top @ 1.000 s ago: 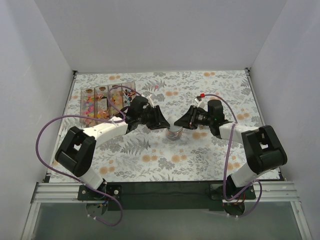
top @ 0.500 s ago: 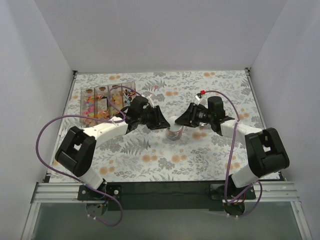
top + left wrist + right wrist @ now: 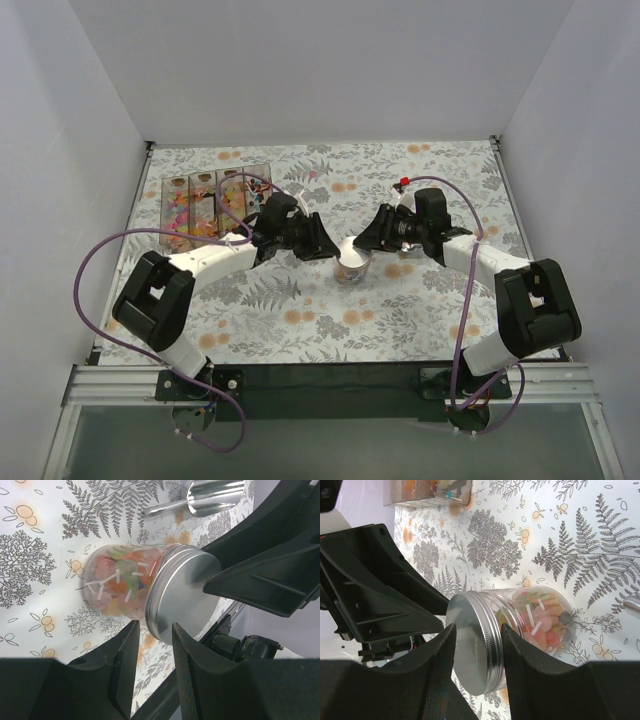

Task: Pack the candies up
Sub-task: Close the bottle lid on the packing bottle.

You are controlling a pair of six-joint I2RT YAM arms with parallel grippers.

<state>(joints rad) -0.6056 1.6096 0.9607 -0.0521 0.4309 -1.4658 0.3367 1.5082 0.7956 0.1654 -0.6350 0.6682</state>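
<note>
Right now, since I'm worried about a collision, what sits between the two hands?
A jar of candies, its metal lid on, stands between the left hand and right hand; the top view shows it.

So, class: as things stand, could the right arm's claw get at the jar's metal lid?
Probably yes. The right claw hangs open at the metal lid with nothing between them; the left claw sits close opposite.

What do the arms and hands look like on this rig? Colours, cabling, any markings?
Left arm and right arm match: white links, chunky black joint housings, a loose purple cable looping along each. Small red tag by the right wrist. Left hand and right hand are black, each with two broad wedge-shaped fingers. No readable lettering.
</note>
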